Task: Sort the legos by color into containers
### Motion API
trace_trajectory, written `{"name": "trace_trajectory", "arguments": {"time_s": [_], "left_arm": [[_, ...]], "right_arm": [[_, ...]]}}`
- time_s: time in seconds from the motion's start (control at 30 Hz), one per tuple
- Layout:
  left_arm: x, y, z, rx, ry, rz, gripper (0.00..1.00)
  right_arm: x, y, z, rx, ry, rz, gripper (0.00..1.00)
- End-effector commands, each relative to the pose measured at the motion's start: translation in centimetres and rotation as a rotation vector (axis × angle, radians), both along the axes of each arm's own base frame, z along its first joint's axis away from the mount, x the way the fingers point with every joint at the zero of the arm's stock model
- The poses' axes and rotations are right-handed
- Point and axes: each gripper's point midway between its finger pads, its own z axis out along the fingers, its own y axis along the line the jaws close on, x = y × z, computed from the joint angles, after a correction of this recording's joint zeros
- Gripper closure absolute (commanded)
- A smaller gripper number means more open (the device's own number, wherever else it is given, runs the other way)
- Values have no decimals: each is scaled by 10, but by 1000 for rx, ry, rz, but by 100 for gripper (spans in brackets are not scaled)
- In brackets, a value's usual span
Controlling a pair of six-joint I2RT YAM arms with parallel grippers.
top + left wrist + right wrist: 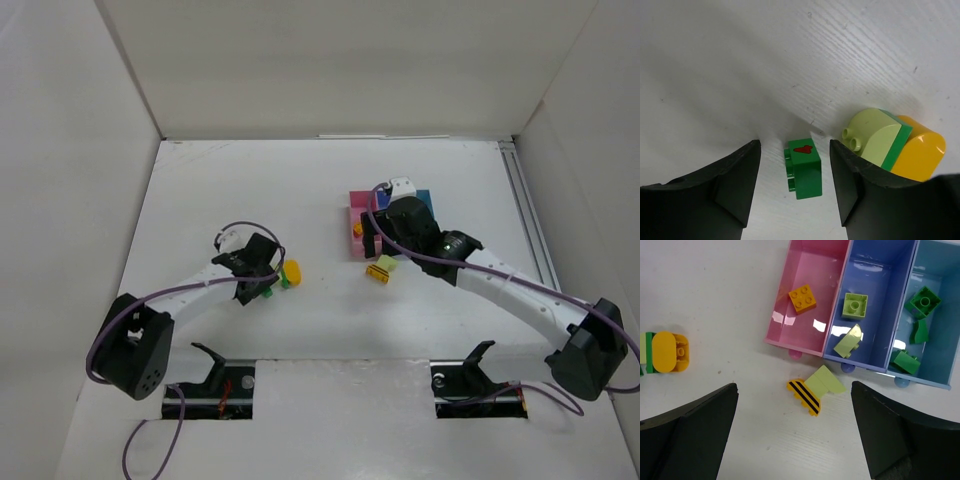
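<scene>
My left gripper is open, its fingers low on either side of a dark green lego with a red mark, not touching it. Beside its right finger lies a joined pale green, green and orange stack. My right gripper is open and empty near a yellow black-striped piece joined to a pale green slope. The pink bin holds an orange lego. The blue-purple bin holds two pale green legos. The light blue bin holds three dark green legos.
In the top view the left gripper is left of centre and the right gripper is over the bins. White walls enclose the table. A metal rail runs along the right side.
</scene>
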Motion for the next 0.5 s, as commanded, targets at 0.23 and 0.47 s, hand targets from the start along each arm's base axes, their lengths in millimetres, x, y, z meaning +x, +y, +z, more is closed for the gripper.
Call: {"name": "trace_trajectory", "arguments": {"time_s": [0.23, 0.47], "left_arm": [[-3, -13, -6, -69, -3, -64, 59], [-17, -13, -7, -120, -1, -54, 77]], "right_arm": [[5, -2, 40, 58, -75, -43, 0], [7, -2, 38, 55, -70, -55, 0]]}}
